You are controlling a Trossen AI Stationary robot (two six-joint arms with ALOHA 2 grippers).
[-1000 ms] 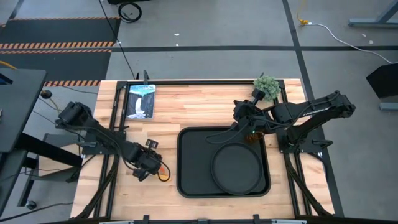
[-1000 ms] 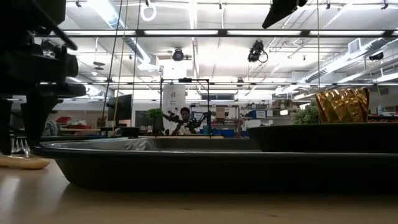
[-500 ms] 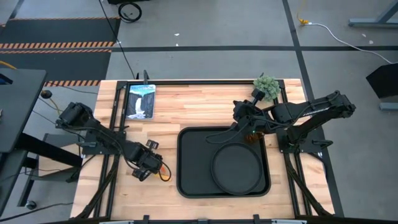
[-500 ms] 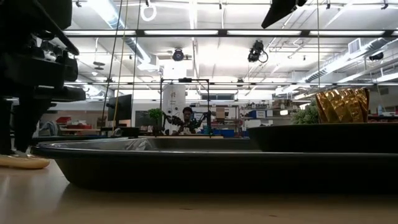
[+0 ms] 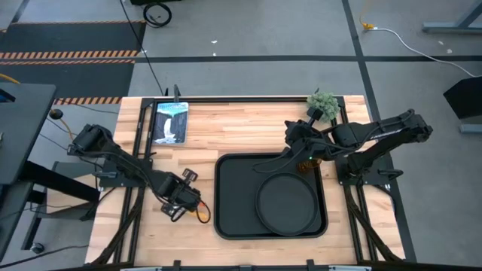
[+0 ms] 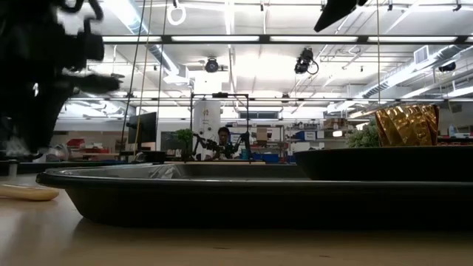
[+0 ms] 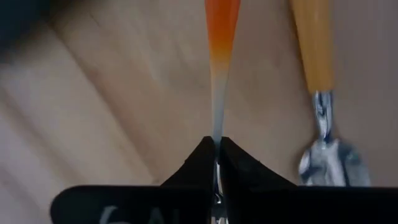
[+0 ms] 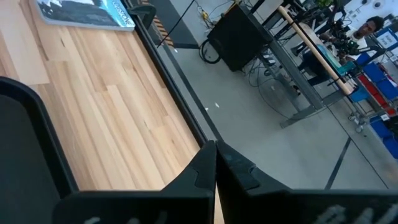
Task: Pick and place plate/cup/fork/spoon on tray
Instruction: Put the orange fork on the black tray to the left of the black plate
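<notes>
The left hand (image 7: 216, 152) was clamped on the fork (image 7: 219, 62), tines hidden; the spoon (image 7: 323, 118) lay beside it on the desk (image 7: 112, 118).

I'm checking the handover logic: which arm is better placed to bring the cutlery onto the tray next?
Left. The left gripper is beside the tray, its fingers shut on the fork, with the spoon lying alongside. The right gripper is over the tray's far edge by the cup.
</notes>
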